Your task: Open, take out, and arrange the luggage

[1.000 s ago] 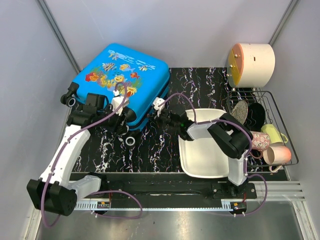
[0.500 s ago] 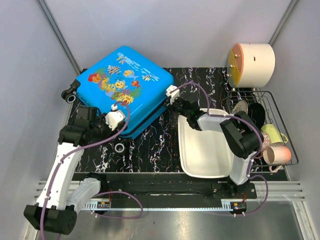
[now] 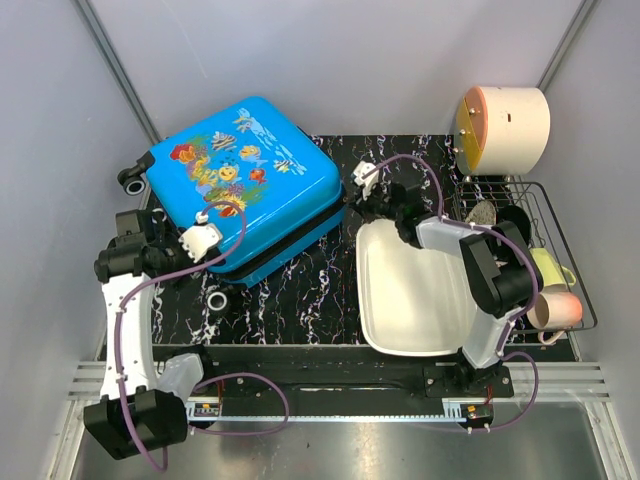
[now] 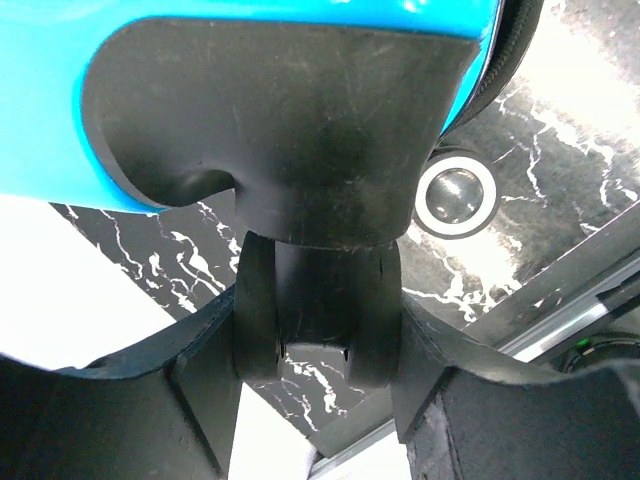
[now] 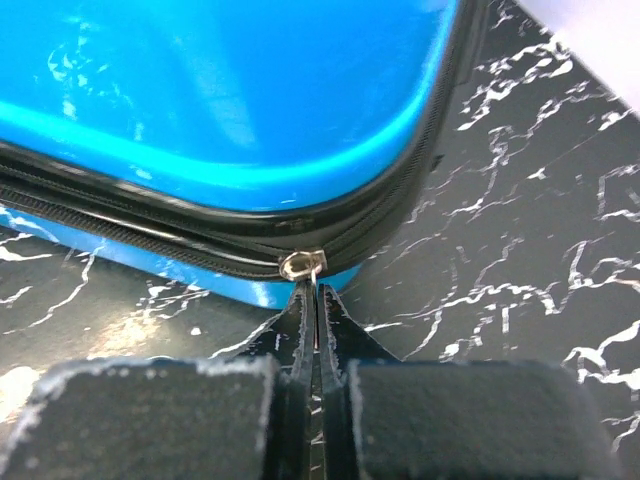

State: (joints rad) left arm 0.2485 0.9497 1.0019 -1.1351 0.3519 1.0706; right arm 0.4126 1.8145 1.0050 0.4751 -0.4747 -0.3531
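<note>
Swung leftward, the bright blue fish-print hard-shell suitcase [image 3: 240, 190] sits braced — left gripper [image 4: 318, 345] clamped on its black wheel [image 4: 300, 290] — so the right gripper [image 5: 312, 300], pinching the silver zip pull [image 5: 302, 266], can unzip.

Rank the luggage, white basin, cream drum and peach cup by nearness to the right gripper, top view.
1. luggage, touching the right gripper, which pinches its zipper pull
2. white basin, close beside it
3. cream drum, back right corner
4. peach cup, in the rack at right

luggage [image 5: 200, 90] cropped at top edge, zipper pull [image 5: 303, 266] tab buried between closed right jaws
</note>
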